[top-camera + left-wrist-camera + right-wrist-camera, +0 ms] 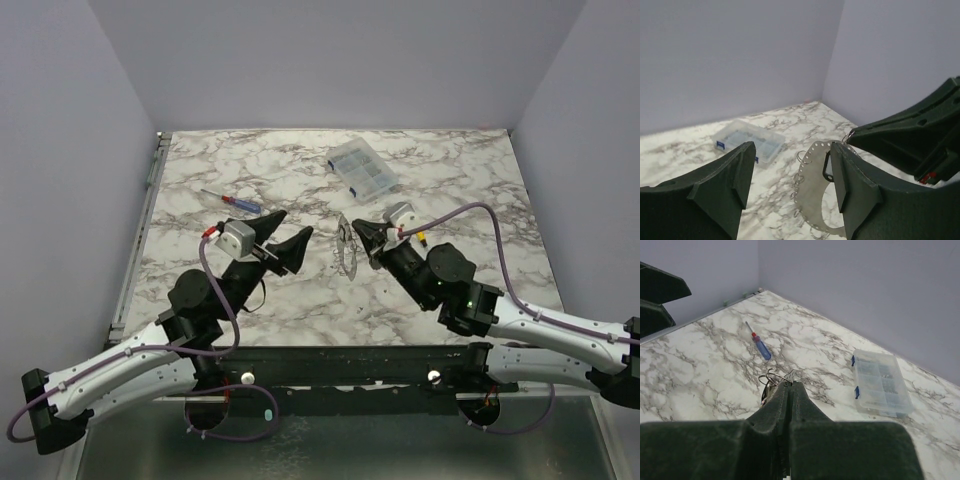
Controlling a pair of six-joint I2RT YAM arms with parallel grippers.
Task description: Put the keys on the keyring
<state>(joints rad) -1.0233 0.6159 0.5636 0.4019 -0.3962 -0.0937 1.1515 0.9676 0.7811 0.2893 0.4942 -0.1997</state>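
Observation:
My right gripper (pixel 363 236) is shut on a thin silvery crescent plate (pixel 345 250) with holes along its edge and holds it upright above the table. Several wire rings (pixel 807 157) hang from the holes. The rings (pixel 770 378) and the plate's tip (pixel 790 375) poke out past my right gripper (pixel 790 386). My left gripper (pixel 288 236) is open and empty, just left of the plate. In the left wrist view, the plate (pixel 812 190) stands between the fingers of my left gripper (pixel 792 150), close to the right one. A small black-rimmed tag (pixel 828 167) sits behind it. I cannot make out separate keys.
A blue-handled screwdriver (pixel 238 201) with a red collar lies at the far left, also in the right wrist view (pixel 760 347). A clear plastic parts box (pixel 362 168) with blue clasps sits at the back centre, also in both wrist views (pixel 747 142) (pixel 880 382). Walls enclose the marble table (pixel 450 190).

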